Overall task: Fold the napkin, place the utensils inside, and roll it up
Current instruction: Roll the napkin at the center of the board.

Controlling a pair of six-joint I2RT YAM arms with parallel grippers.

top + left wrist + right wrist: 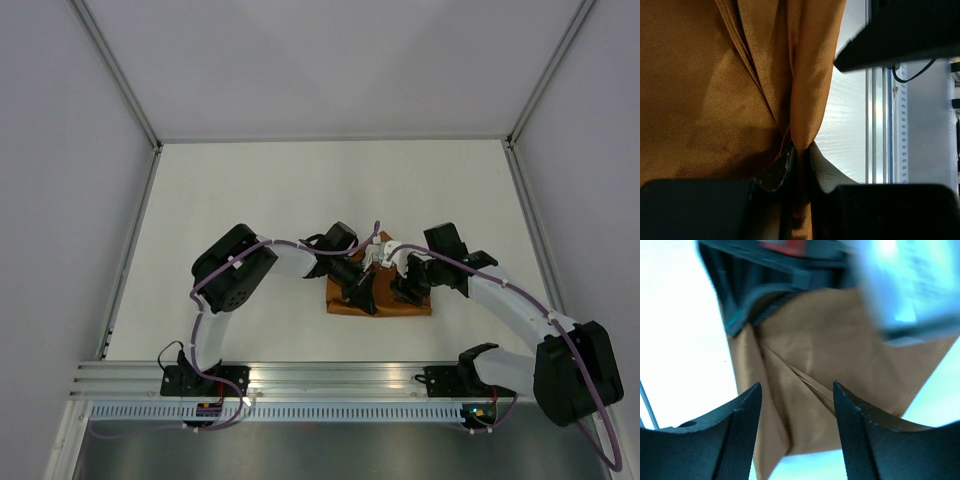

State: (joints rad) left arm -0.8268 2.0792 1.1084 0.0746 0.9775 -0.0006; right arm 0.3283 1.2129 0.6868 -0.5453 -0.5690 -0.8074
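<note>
On the surface (250, 190), napkin (395, 308): folded into a small orange-brown packet, about mid-width, in the near half.
Left claw (800, 159): clamped on a raised pleat of the napkin; the cloth runs down between its jaws.
Right claw (797, 432): jaws wide apart, nothing between them, hanging just over the packet's creased layers.
Utensils: I can't see them in any view. They may be wrapped inside or hidden under the claws; I can't tell which.
Cloth feel: I read it as light, limp, thin weave with no stiffness. It drapes and bunches wherever it's pinched.
Slip: slightly shiny fabric, so I expect only modest grip, and the plies will slide over each other and over any metal inside.
Fragility: none for the cloth. The risk is the fold coming undone, not damage.
Where to grab: I'd take all plies together at a folded edge or corner. Taking 1 loose top ply would peel the stack open.
Rolling: I'd want both claws on the same edge, spaced apart, for an even roll.
Drag: the surface looks white and smooth; I judge the cloth will skate across it if pulled sideways.
</note>
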